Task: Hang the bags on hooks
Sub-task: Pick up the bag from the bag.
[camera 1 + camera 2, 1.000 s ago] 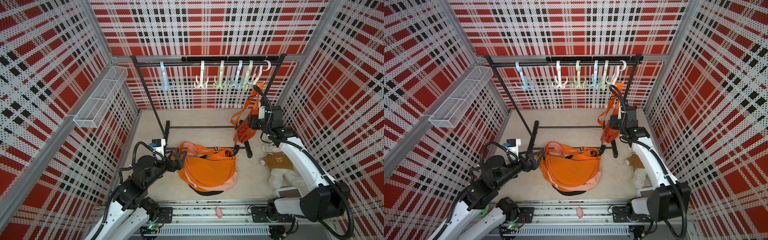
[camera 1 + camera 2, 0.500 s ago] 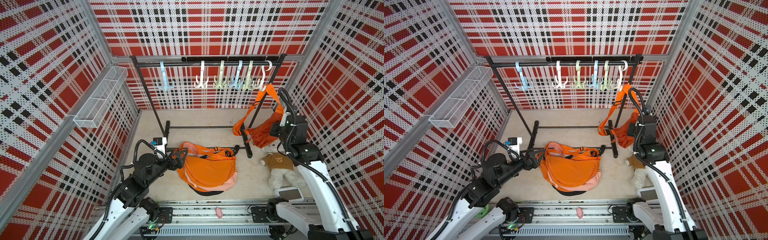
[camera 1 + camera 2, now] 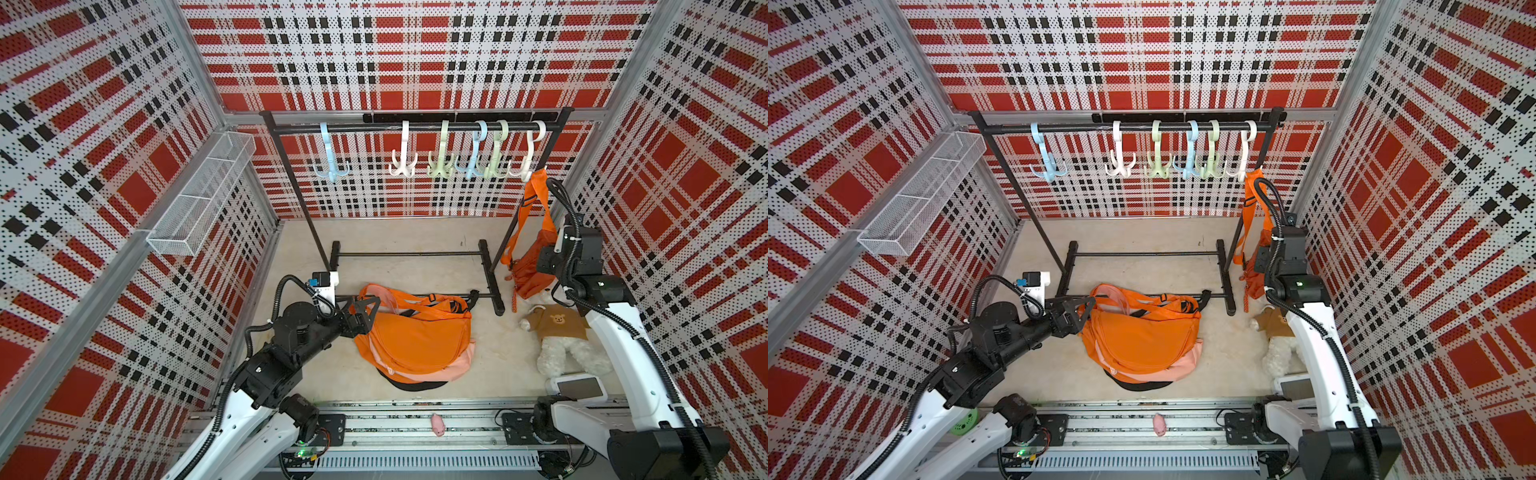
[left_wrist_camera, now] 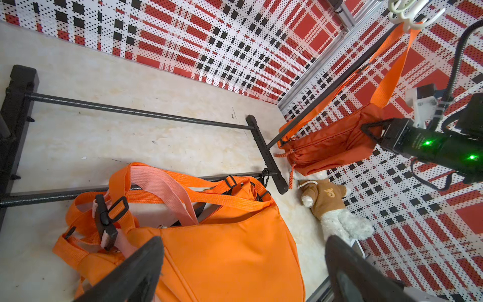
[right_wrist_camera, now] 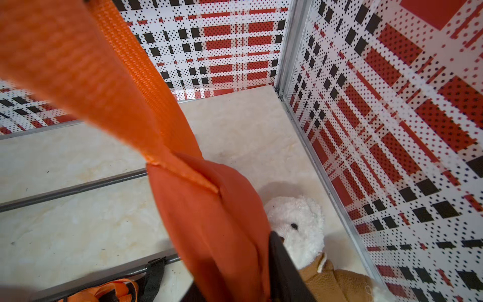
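A black metal garment rack [image 3: 415,126] stands on the beige worktop [image 3: 395,237]. The small dark-orange fabric bag [image 3: 528,274] hangs by its strap from the rightmost white plastic hook [image 3: 528,164]. The right pincer [image 4: 367,132] sits against it, grip impossible to tell; the left pincer [image 3: 365,315] gapes wide.

Plush bear [image 3: 555,326]: lies on the desk [image 3: 415,237], just below my right fingers [image 5: 285,264], head nearest them.
Wire basket [image 3: 199,199]: wall-mounted, higher than my left fingers [image 4: 130,269], well apart.
Pink toy [image 3: 437,424]: on the front rail [image 3: 374,426], well apart from both.
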